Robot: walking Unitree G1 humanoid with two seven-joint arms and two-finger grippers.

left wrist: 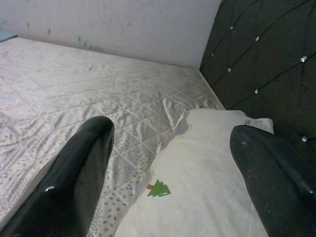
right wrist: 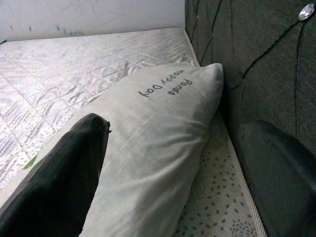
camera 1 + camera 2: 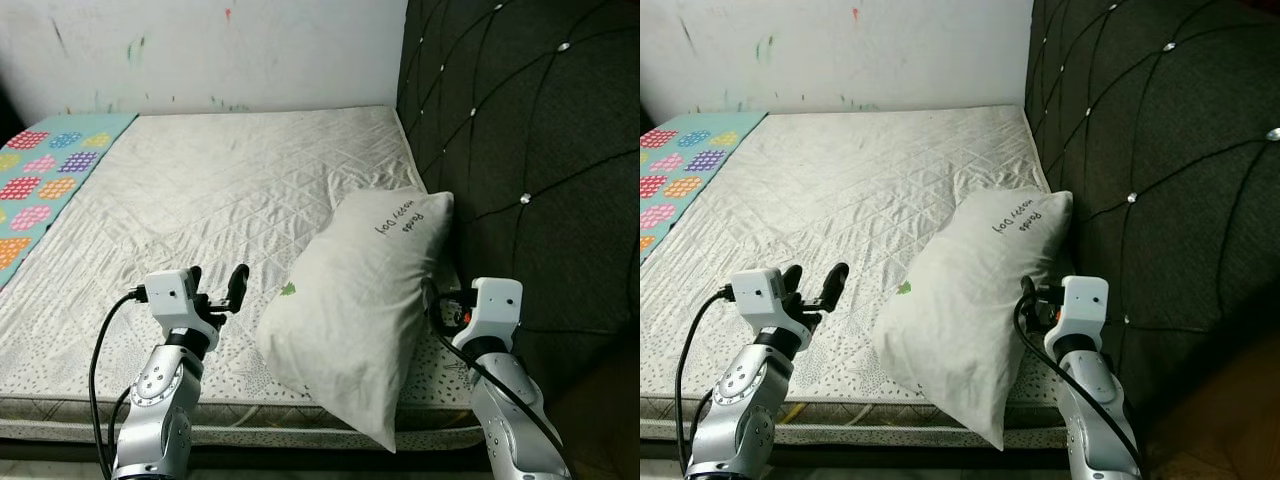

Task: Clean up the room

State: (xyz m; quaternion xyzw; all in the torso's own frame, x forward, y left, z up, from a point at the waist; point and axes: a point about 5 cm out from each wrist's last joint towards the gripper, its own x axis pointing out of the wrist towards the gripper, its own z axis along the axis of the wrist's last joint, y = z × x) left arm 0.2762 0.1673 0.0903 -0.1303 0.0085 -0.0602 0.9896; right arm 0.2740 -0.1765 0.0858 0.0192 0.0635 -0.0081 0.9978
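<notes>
White pillow [image 3: 355,310] lies lengthwise — printed end toward headboard [image 3: 520,150].

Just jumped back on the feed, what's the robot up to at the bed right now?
The robot stands at the edge of the mattress facing a white pillow that lies flat beside the dark padded headboard. Both arms are raised on either side of it: the left end effector is open just beside the pillow's left edge, and the right end effector is open, with one finger on the pillow and the other towards the headboard. Nothing is gripped yet. A patterned mat lies along the mattress's far left side.
</notes>
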